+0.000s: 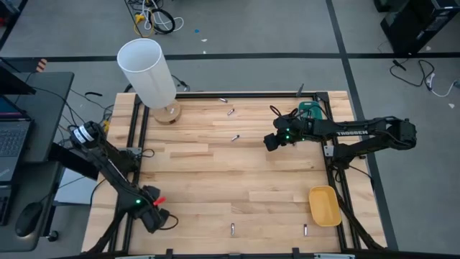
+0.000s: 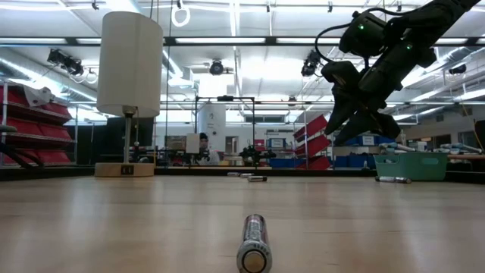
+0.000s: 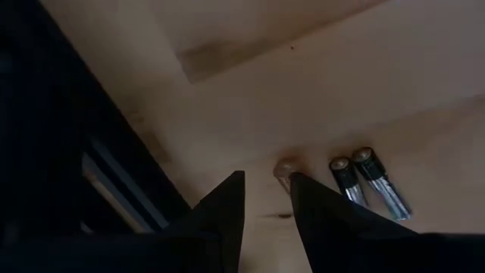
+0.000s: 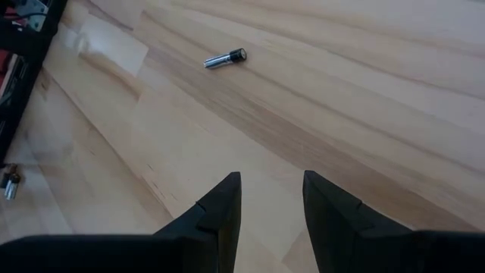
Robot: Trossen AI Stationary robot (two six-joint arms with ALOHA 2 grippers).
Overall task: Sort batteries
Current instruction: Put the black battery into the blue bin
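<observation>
Lying end-on to the low camera, battery (image 2: 255, 244).

Right arm (image 1: 359, 134) seemingly reads "TROSSEN".

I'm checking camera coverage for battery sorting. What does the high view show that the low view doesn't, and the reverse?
Only the high view shows the left gripper at the table's near left corner and the yellow tray. Only the low view shows the room's shelves and lights behind the table. Both show the white lamp, the teal tray, the raised right gripper, open and empty, and scattered batteries.
</observation>
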